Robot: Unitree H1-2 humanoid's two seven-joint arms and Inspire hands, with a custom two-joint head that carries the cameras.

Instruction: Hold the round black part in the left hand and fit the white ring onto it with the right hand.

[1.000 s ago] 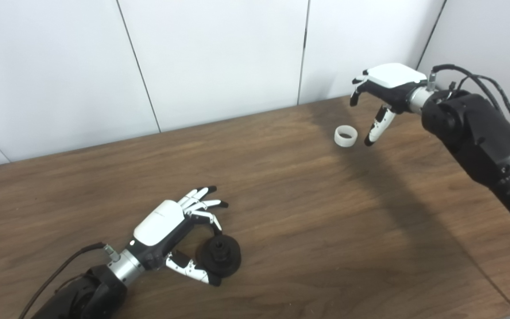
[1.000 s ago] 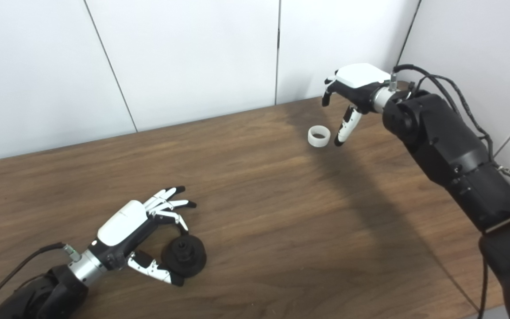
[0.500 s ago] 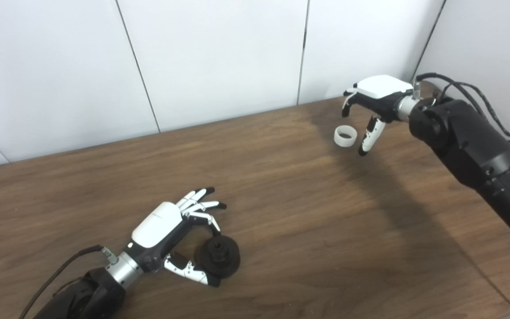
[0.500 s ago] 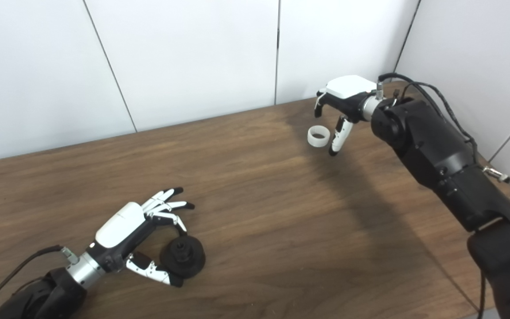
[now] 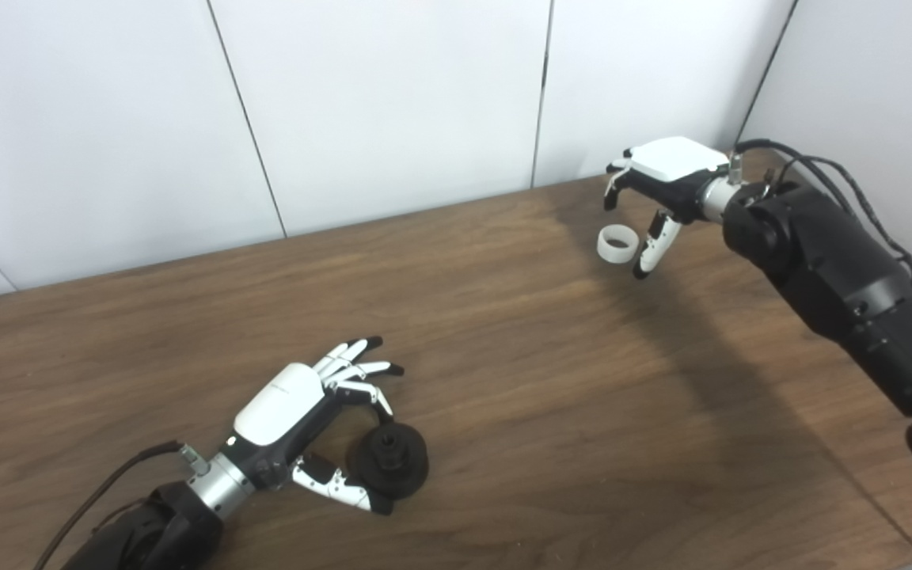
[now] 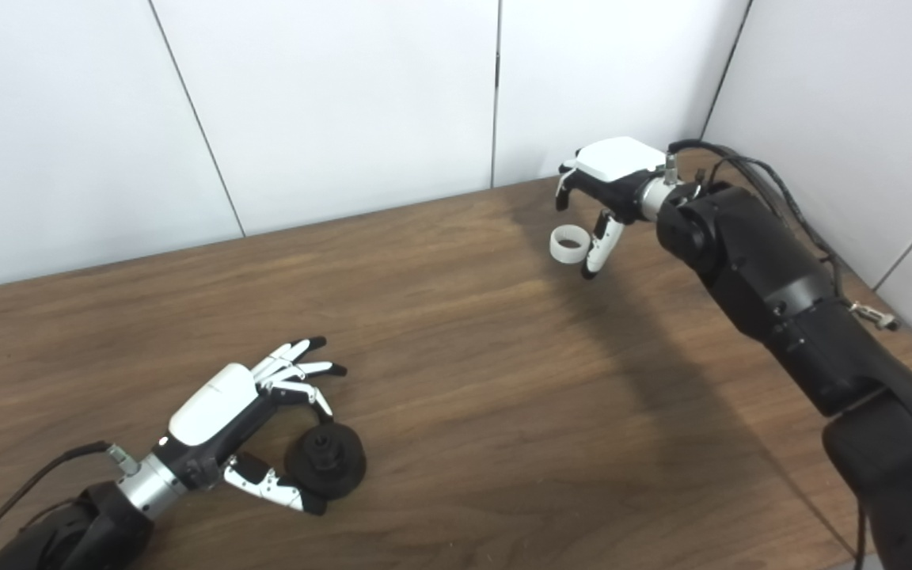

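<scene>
The black part (image 5: 389,466) is held, hub pointing up, between the thumb and index finger of the left hand (image 5: 298,419). The ring (image 5: 616,243) sits far right, opening upward, under the spread right hand (image 5: 662,178), thumb just beside it. No writing is readable

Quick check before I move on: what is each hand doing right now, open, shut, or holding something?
Left hand: holding the round black part, pinched between thumb and index finger.
Right hand: open, fingers apart above and beside the white ring, holding nothing.
</scene>
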